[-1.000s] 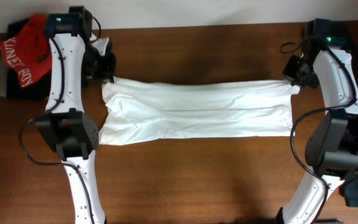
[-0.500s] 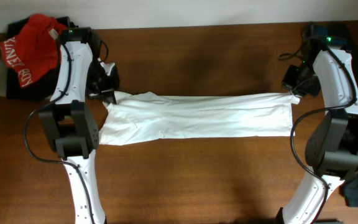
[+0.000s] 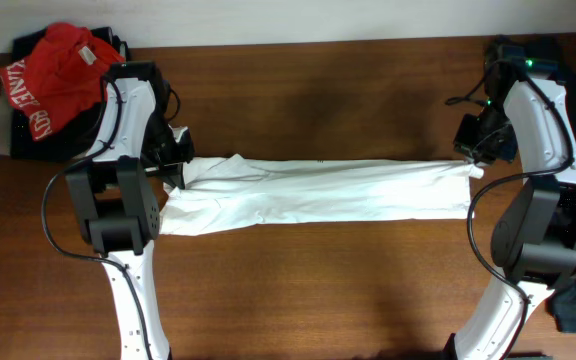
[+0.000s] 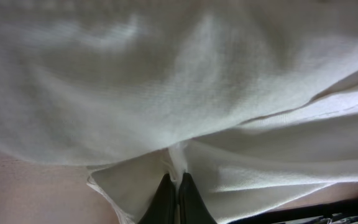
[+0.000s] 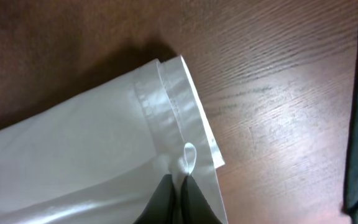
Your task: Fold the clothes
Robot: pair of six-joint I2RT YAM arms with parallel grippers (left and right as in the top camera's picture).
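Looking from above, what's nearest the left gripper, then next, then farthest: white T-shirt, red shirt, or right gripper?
1. White T-shirt: held by the left gripper.
2. Red shirt: back left corner.
3. Right gripper: T-shirt's other end, right side.

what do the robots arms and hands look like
The left arm and right arm have white curved shells with bulky black joint housings. Thin black cables loop alongside. A small green light glows near the right arm's wrist. The left hand and right hand have slim black tapering fingers.
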